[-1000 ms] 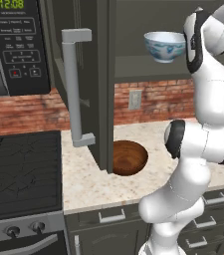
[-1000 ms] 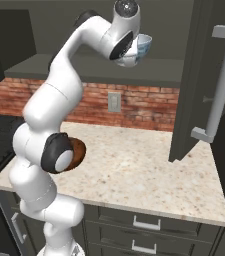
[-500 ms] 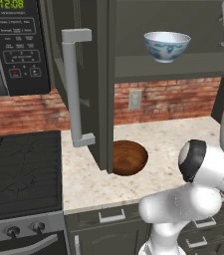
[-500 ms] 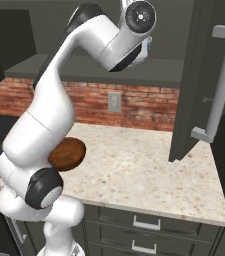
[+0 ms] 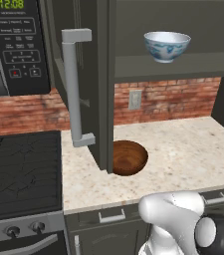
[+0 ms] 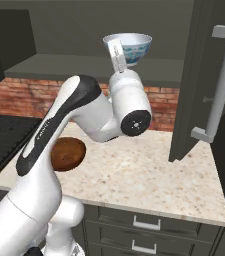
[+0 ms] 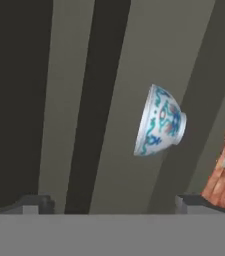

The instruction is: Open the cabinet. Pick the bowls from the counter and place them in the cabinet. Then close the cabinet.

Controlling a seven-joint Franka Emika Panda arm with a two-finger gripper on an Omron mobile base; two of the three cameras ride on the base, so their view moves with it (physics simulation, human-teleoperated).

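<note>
The white bowl has been left standing upright on the cabinet shelf, where one second ago it was still enclosed by the end effector. Since then the arm has been drawn back and folded down: its elbow is now seen low over the bench, while the end effector is held apart from the bowl, its fingertips spread wide with nothing between them. In the hand view the bowl appears on its side, which is taken to be an effect of the rolled camera rather than a tipped bowl.

The brown wooden bowl is unmoved on the bench, lying just beside the lower corner of the opened left cabinet door; whether it is touched by the door cannot be told from these views. The right door is also swung open.

It is judged that the first placement has been completed and that roughly half of the task is done. The wooden bowl remains to be fetched and shelved, after which both doors are to be shut. Care may be needed near the left door, since the bowl is partly tucked behind its edge.
</note>
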